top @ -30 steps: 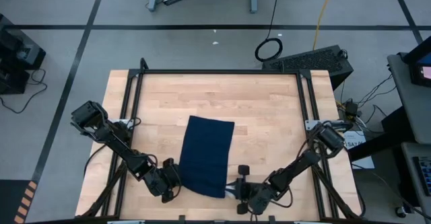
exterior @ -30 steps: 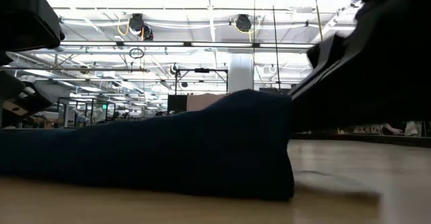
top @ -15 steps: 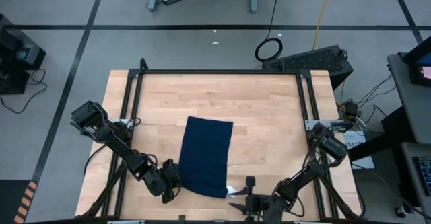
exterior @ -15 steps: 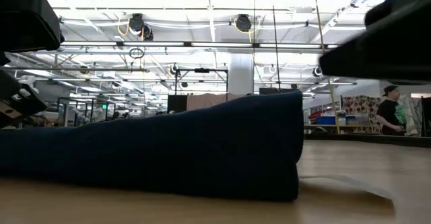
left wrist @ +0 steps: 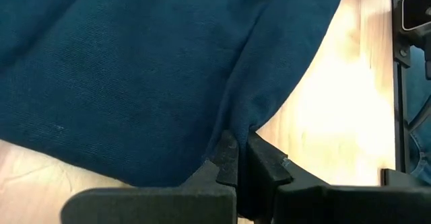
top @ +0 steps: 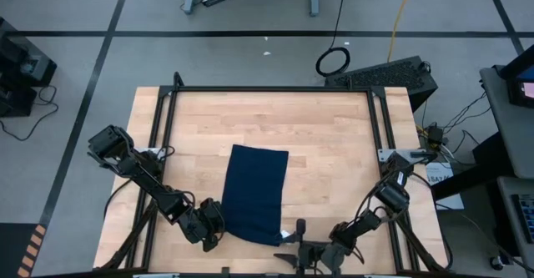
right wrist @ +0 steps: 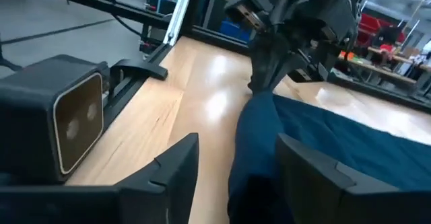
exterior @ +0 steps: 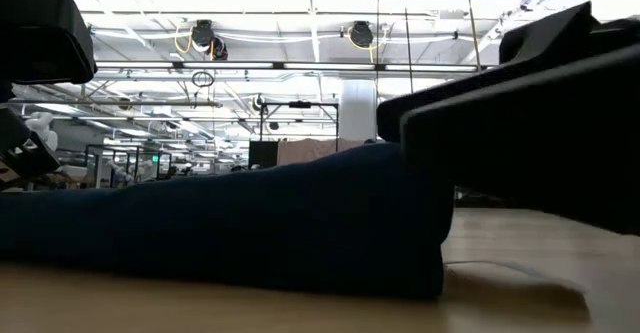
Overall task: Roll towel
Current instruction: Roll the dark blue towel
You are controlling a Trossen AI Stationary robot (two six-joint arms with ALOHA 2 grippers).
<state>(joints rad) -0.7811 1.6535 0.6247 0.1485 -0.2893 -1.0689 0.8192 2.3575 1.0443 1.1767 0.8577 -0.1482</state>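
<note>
your towel [top: 255,193] lies flat on the table [top: 334,144], a dark navy rectangle, long axis running 12 to 6 o'clock, just below the table's centre in the high view and leaning a touch to 1 o'clock at its far end. from the low view it shows as a low dark mound [exterior: 250,223] across the wood, thicker at its near end.

your left gripper [top: 212,225] sits at the towel's 7 o'clock corner. in the left wrist view its fingers [left wrist: 225,158] are clenched together on a pinch of the cloth [left wrist: 155,69], which gathers into a fold where it meets the tips. the cloth there is bunched, not flat.

your right gripper [top: 294,243] is at the towel's 5 o'clock corner, by the table's near edge, pointing toward 9 o'clock. in the right wrist view its fingers [right wrist: 176,165] stand apart with the towel's edge [right wrist: 252,143] running up between them; you can see the cloth lies in the gap, but not pressed by either finger, so call it released. beyond, that view also shows the left gripper [right wrist: 269,62] down on the 7 o'clock corner of the cloth.

the black frame [top: 275,89] rims the table.
</note>
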